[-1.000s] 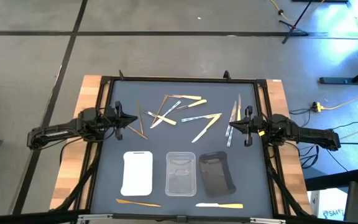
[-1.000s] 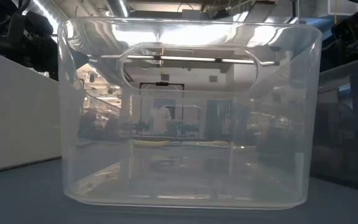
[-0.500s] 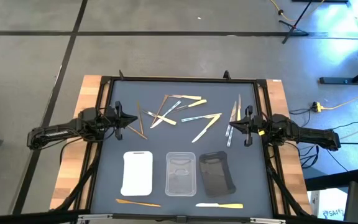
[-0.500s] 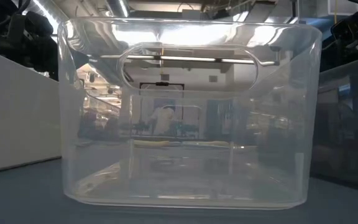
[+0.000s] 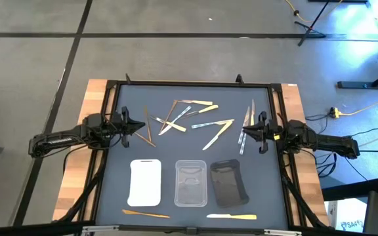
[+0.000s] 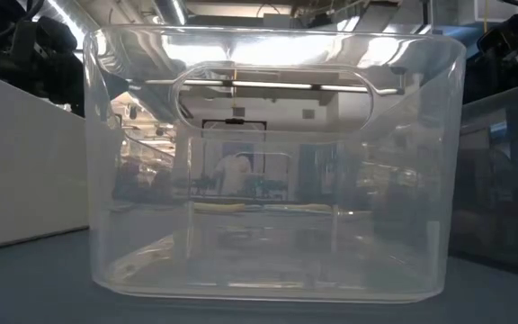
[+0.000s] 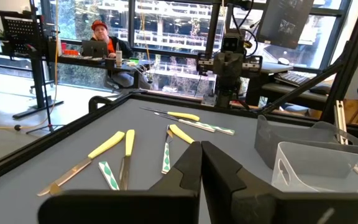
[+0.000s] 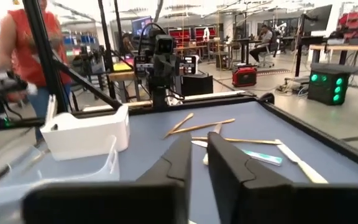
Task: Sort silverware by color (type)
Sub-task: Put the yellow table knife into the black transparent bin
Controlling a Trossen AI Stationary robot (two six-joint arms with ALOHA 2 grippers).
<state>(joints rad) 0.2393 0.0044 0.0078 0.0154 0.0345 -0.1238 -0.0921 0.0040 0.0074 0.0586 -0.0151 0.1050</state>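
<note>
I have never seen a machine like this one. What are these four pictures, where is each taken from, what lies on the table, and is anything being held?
This is a robot with two dark arms at a table. The high view looks straight down: the left gripper waits at the table's left edge and the right gripper at its right edge. Each ends in two jaws, which stand nearly closed and hold nothing.

Between them lies scattered silverware: thin wooden, patterned and pale yellow utensils. Nearer the bottom edge stand three trays in a row: the white tray, the clear tray and the black tray. Nothing shows inside them.

The low view sits at table height, looking through the clear tray's wall. The two wrist views look forward from each arm, past its own fingers, across the table to the other arm.
</note>
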